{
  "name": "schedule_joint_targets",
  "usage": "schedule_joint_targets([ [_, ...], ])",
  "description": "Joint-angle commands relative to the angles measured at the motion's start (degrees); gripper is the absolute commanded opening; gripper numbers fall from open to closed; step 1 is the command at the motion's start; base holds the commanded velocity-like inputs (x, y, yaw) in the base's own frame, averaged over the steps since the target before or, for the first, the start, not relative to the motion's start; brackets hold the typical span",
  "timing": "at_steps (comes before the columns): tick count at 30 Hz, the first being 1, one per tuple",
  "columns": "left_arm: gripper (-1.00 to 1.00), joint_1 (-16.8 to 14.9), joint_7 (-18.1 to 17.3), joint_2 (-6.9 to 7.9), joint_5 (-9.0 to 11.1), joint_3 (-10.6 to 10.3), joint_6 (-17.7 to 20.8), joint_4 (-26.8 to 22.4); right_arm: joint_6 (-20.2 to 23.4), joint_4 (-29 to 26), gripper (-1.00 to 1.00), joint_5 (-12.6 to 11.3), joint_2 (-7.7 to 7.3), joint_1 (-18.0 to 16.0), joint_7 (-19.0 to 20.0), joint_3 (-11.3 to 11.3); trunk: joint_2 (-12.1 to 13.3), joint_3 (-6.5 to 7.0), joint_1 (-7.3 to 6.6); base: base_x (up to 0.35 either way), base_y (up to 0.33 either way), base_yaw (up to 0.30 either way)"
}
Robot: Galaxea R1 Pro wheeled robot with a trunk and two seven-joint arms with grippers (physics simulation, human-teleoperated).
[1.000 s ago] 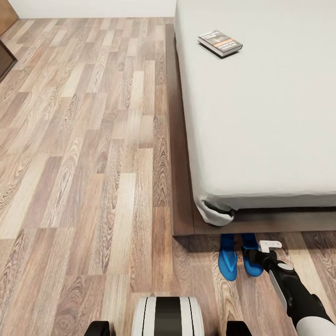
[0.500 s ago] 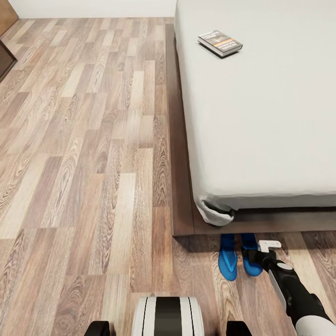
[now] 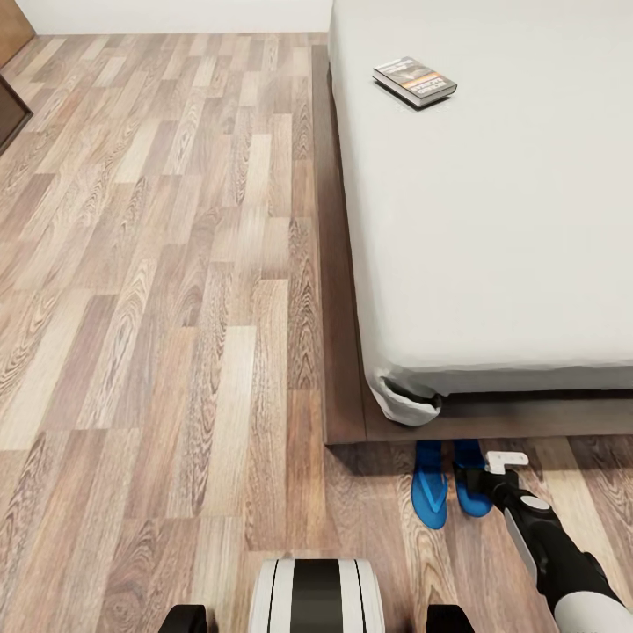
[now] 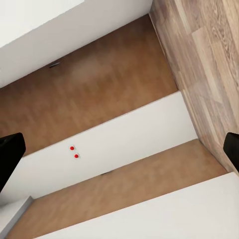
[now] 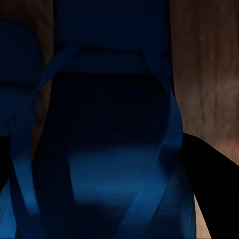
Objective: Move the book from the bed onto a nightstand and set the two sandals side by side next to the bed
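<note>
The right gripper had barely moved, hovering low over the right sandal beside its mate. Its fingers looked spread, gripping nothing. The book remained on the bed.

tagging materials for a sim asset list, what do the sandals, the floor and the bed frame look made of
The sandals: probably rubber or foam, uniformly bright blue, matte and flat, with thin straps. The floor: wood-look planks with a low sheen, staggered boards with visible grain, possibly laminate. The bed frame: dark brown wood, smooth, faint grain.

Wood-plank floor runs to a white wall; dark cabinet corner at left.
</note>
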Motion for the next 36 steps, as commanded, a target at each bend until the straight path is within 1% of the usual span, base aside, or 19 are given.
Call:
schedule_joint_targets([
  [1, 1.00, 0.0, 0.2, 0.02, 0.2, -0.4, 0.4, 0.0, 0.3, 0.3, -1.00, 0.4, 0.02, -0.2, 0.5, -0.2, 0.0, -0.03, -0.01, 0.000, 0.000, 0.000],
  [8, 1.00, 0.0, 0.2, 0.01, 0.2, -0.4, 0.4, -0.1, -1.1, 3.3, -1.00, 0.4, -0.25, -1.3, 0.4, -0.4, 0.0, -0.03, -0.01, 0.000, 0.000, 0.000],
  [11, 1.00, 0.0, 0.1, 0.01, 0.2, -0.4, 0.4, 0.0, -1.5, 4.0, -1.00, 0.4, -0.29, -1.7, 0.4, -0.4, -0.1, -0.69, 0.07, 0.000, 0.000, 0.000],
  [31, 1.00, 0.0, 0.1, 0.01, 0.2, -0.4, 0.4, -0.1, -1.7, 4.3, -1.00, 0.4, -0.40, -1.9, 0.1, -0.5, -0.1, -0.69, 0.07, 0.000, 0.000, 0.000],
  [35, 1.00, 0.0, 0.1, 0.01, 0.2, -0.4, 0.4, -0.1, -1.7, 4.3, -1.00, 0.4, -0.52, -2.0, 0.1, -0.6, -0.1, -1.58, 0.17, 0.000, 0.000, 0.000],
  [36, 1.00, 0.0, 0.1, 0.01, 0.2, -0.4, 0.4, -0.1, -1.7, 4.3, -1.00, 0.4, -0.53, -2.0, 0.1, -0.6, -0.1, -1.58, 0.17, 0.000, 0.000, 0.000],
])
